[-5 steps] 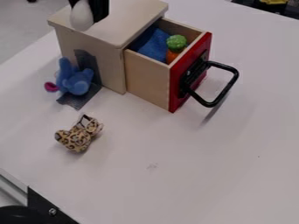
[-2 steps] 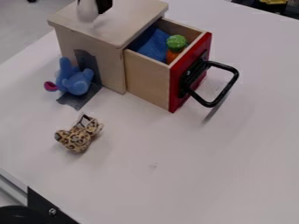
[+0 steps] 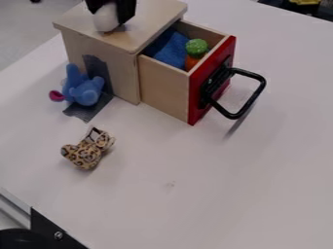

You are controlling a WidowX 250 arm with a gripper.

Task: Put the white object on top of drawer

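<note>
The gripper (image 3: 112,13) is positioned over the top panel (image 3: 151,17) of the wooden drawer unit, its fingers closed on the white object (image 3: 106,20). The object is at the panel's near-left part; contact with the wood cannot be confirmed. Its rounded end points down toward the panel, and its long axis appears roughly upright, the upper end being hidden between the fingers. The step in hand is judged to be placement. Next, lower until the object is seated, open the fingers, then retract straight up; a rounded base may roll on release. Outward from the panel, the drawer (image 3: 166,90) is pulled open, with a blue cloth (image 3: 170,50) and a toy carrot (image 3: 193,62) inside.
</note>
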